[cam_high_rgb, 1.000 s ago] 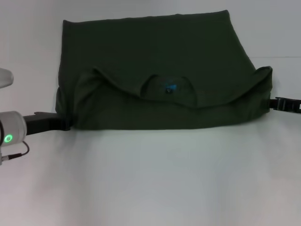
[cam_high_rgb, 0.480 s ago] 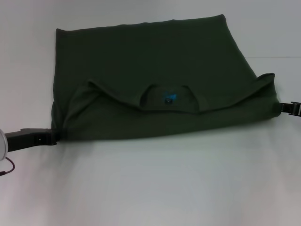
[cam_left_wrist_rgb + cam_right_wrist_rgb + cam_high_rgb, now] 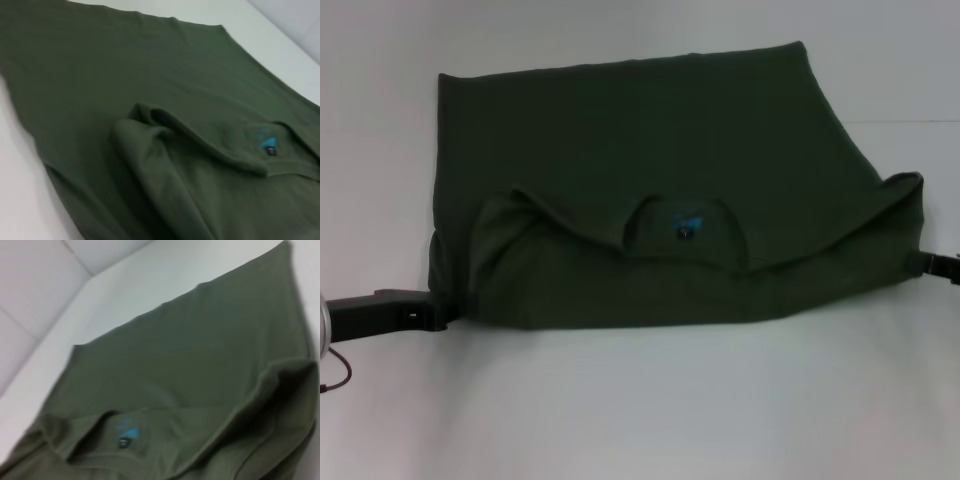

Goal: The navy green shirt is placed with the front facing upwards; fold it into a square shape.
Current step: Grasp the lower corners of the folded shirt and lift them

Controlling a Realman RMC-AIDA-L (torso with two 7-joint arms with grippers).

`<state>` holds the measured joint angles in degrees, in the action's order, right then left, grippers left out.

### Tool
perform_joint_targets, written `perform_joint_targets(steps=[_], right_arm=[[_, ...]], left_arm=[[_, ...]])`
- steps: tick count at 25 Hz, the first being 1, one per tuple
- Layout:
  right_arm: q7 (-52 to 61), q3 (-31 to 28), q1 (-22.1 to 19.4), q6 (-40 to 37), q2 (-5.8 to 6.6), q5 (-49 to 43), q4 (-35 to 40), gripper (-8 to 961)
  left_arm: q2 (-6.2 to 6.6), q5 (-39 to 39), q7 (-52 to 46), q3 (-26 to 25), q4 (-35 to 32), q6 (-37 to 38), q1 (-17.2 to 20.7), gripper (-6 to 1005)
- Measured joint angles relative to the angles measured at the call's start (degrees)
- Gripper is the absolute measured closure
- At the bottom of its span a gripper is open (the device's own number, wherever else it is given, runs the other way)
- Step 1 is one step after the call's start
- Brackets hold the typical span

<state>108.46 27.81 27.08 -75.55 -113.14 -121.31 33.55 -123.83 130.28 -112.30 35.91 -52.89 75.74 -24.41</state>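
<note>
The navy green shirt lies on the white table, its collar end folded over toward me, with the blue neck label facing up in the neck opening. My left gripper is at the shirt's near left corner, its tips tucked in the cloth fold. At the near right corner, my right gripper is likewise buried in the raised cloth. The left wrist view shows the shirt with the folded shoulder ridge and the label. In the right wrist view the shirt and label show. A small letter shows on the neck tag.
The white table stretches bare toward me in front of the shirt. A seam line runs across the back right. The right wrist view shows pale panels beyond the table's far edge.
Both grippers have moved toward me, and the shirt's near corners have come along with them. The near folded edge now lies lower in the head view, the right corner most.
</note>
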Motion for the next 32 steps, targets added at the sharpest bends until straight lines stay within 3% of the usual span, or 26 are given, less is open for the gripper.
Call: perform_joint_targets(steps=[9,12,22,32], right_arm=[[-2.9,-2.9,-9.6,-11.3,-2.42,0.7,6.9,896],[-5.5,-3.9,-13.0,-16.2,-2.43,0.6,7.3,894],[-10.9,-8.5,-19.8,-24.7,-1.91,0.3,7.5,890],[-13.2,-9.9,-23.9,-28.8,-2.45,-0.3,8.9,886]], left_arm=[[0.33,-0.2,0.0,-6.7,-1.0,10.6,1.2,942],[0.83,0.0,0.0,-9.0,-1.1,16.0,1.8,941],[1.14,0.4,0.5,-10.0,-0.9,22.7,3.5,941],[1.22,0.7,0.7,-10.2,-1.1,26.3,5.6,942]])
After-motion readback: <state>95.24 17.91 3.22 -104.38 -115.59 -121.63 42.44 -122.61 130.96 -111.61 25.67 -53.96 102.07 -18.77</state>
